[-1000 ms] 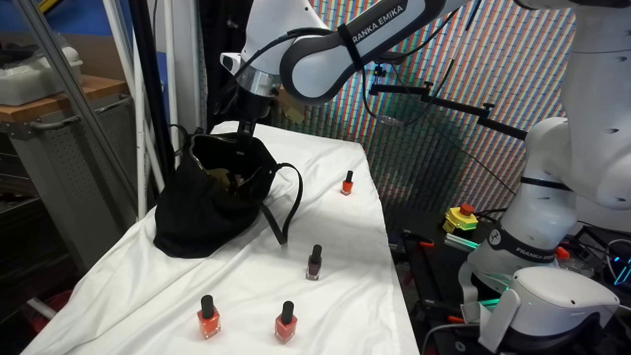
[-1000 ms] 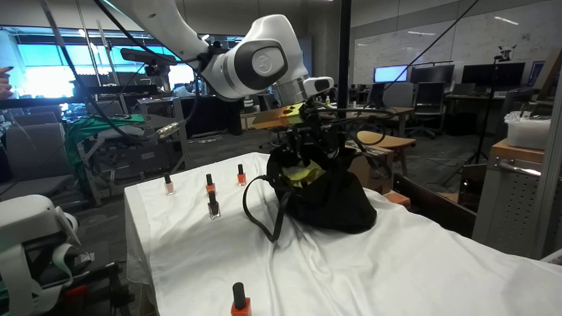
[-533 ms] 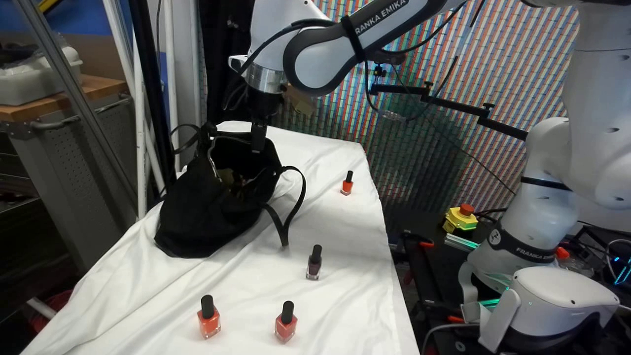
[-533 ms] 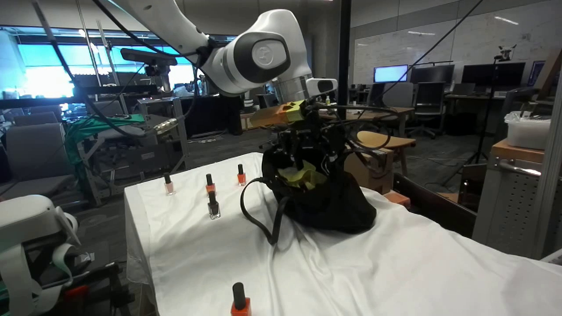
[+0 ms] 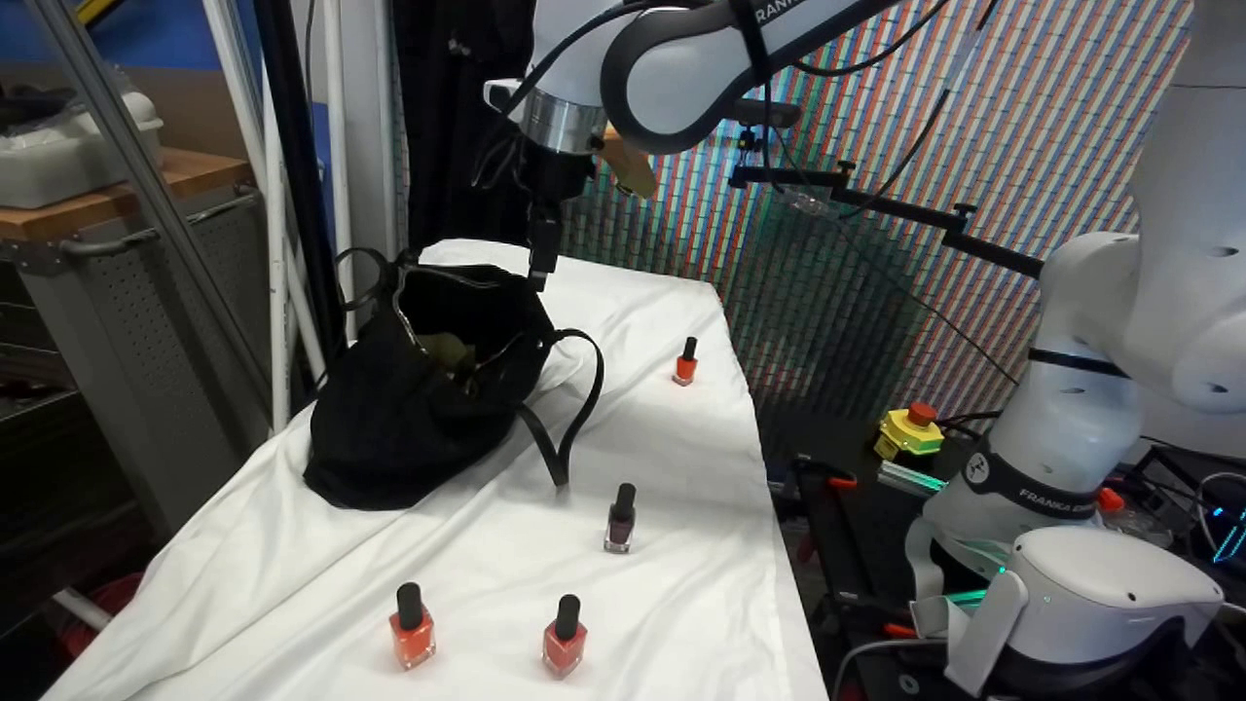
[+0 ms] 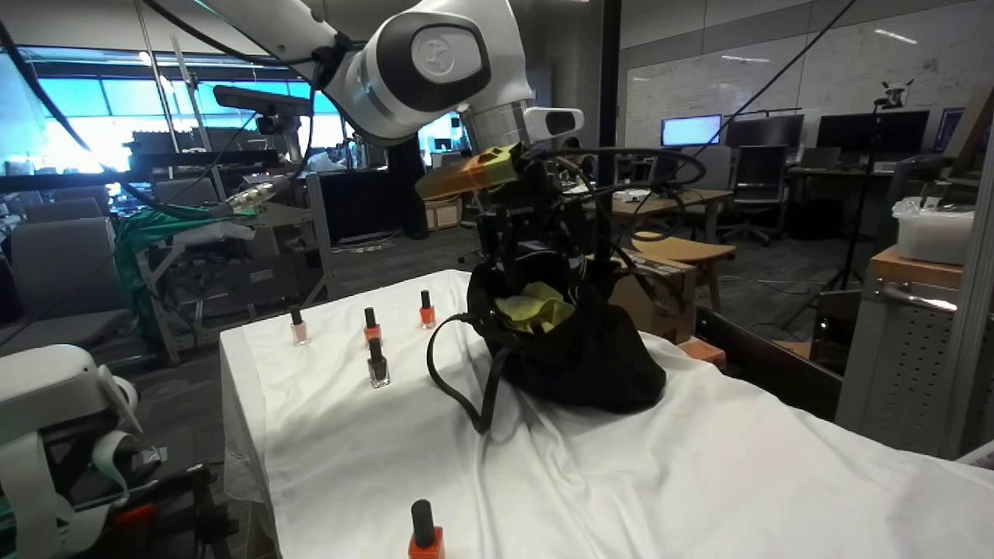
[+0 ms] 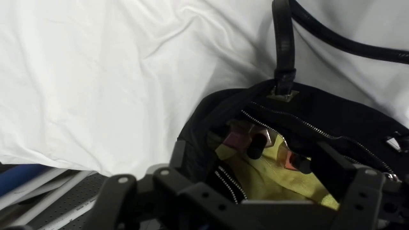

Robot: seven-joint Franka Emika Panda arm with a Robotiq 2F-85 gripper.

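My gripper (image 7: 251,147) stands open over the mouth of a black bag (image 5: 389,428), with nothing between its fingers. In the wrist view one finger (image 7: 178,155) lies along the bag's rim and the opposite finger (image 7: 334,171) crosses its far side. Whether the fingertips touch the bag I cannot tell. Inside lie a yellow lining or cloth (image 7: 265,174), an orange bottle (image 7: 289,160) with a black cap, and at least one dark pink bottle (image 7: 238,139). From an exterior view the gripper (image 6: 547,268) partly hides the bag's opening, where the yellow cloth (image 6: 536,307) shows.
Several upright nail polish bottles stand on the white cloth: a dark one (image 5: 620,526), red-orange ones (image 5: 413,633) and a pale pink one (image 6: 300,330). A strap (image 5: 574,419) loops out from the bag. Poles (image 5: 277,253) and a grey cabinet (image 5: 175,341) stand beyond the table.
My gripper has lifted from inside the bag's mouth and shifted sideways towards its rim. The bag's rim and strap moved slightly. A hand at one picture's edge is gone.
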